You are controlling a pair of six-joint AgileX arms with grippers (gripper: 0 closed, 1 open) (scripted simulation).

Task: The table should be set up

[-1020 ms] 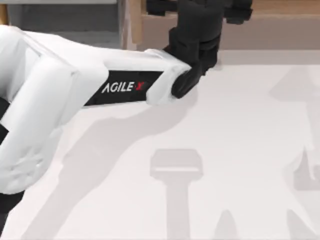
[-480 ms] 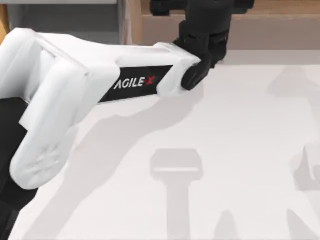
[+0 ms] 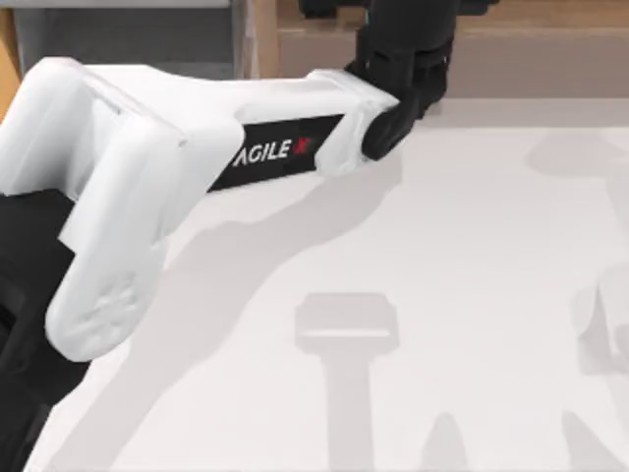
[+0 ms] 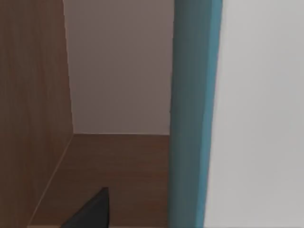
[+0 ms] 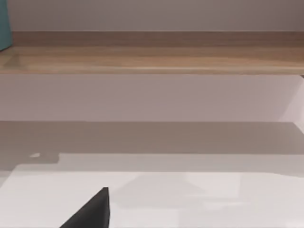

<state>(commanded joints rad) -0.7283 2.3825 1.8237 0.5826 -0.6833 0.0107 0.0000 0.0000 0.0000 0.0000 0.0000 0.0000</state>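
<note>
Table: matte white top (image 3: pixel 472 256) is spreading across most of the top view, smooth and flat, carrying only soft grey shadows of the arms; nothing is standing on the bare part that is showing.
Left arm: white shell with a black AgileX band is reaching from the top view's left toward the far edge, its black wrist ending at the wooden shelf unit (image 3: pixel 521 54), presumably to fetch something stored there for the setting.
Left gripper: its black body (image 3: pixel 403 49) is sitting at the shelf front; whether the fingers are spread or closed, I cannot tell, and no grasped object is showing.
Left wrist view: camera is looking into a shelf compartment with brown wood-grain walls (image 4: pixel 33 104) and a pale back; a teal upright slab (image 4: pixel 192 114), flat-faced and straight-edged, is standing close in front, its identity unclear.
Right wrist view: lens is facing the shelf's light-brown wooden board (image 5: pixel 152 59) across the white tabletop, with a teal corner (image 5: pixel 4 23) at the frame edge, suggesting that arm is parked and idle.
Progress: judging by the bare surface, setting up is at an early stage.
</note>
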